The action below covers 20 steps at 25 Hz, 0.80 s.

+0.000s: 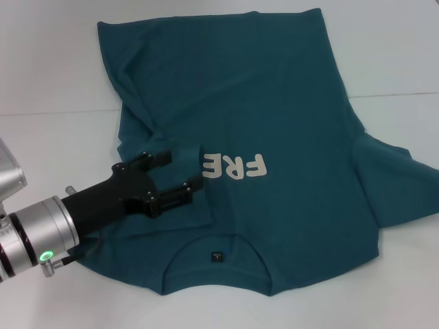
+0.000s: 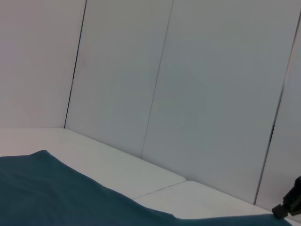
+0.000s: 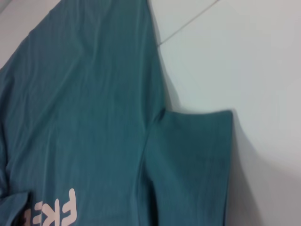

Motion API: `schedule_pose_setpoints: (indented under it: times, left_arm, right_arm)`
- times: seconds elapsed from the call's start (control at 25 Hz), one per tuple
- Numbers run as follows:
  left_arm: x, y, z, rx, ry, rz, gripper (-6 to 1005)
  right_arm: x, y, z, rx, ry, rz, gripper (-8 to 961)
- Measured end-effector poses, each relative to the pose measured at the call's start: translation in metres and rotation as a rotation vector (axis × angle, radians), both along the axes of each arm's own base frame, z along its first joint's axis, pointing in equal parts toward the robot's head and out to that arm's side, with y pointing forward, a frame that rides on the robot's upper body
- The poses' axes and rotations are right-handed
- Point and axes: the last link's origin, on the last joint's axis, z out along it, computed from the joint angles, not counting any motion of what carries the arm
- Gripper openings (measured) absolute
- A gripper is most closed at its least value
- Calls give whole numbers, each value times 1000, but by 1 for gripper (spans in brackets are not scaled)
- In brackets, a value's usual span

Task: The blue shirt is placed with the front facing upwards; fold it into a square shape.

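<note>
**A:** Where the cloth lies on your white desk (image 1: 55,62), what do you read?

**B:** Soft matte cotton. The blue shirt (image 1: 274,103) is spread front up, collar toward you, hem at the far side. Your left side of it is folded over toward the middle, rumpled, with diagonal creases. That fold covers part of the white print; only "FRE" shows.

**A:** Label?

**B:** Small dark square inside the round collar (image 1: 217,258). The right sleeve (image 3: 197,160) is held up by your right tool, squared edge; the frame cuts off its near end.

**A:** Your left tool (image 1: 180,173)?

**B:** Black, hard-edged, on a silver wrist with a green lamp. It sits over the folded flap beside the print, fingers spread apart, gripping nothing. Contact with the cloth: can't tell.

**A:** Right tool?

**B:** Out of sight in all views but the left wrist's, where a black piece shows at the lower right corner.
</note>
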Motion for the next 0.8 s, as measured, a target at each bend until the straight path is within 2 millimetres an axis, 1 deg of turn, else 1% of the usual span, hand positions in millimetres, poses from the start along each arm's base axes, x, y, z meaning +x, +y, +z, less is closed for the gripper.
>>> schedule_pose_setpoints:
  times: [0.2, 0.44, 0.6, 0.8]
  left_arm:
    - [0, 0, 0, 0, -1, -2, 875]
    - [1, 0, 0, 0, -1, -2, 875]
    - [1, 0, 0, 0, -1, -5, 875]
    - [1, 0, 0, 0, 0, -8, 875]
  right_arm:
    - [-7, 1, 14, 0, -22, 11, 0]
    - [-11, 3, 26, 4, -36, 17, 0]
    - [-20, 8, 33, 3, -50, 37, 1]
    - [-33, 20, 31, -29, -80, 58, 1]
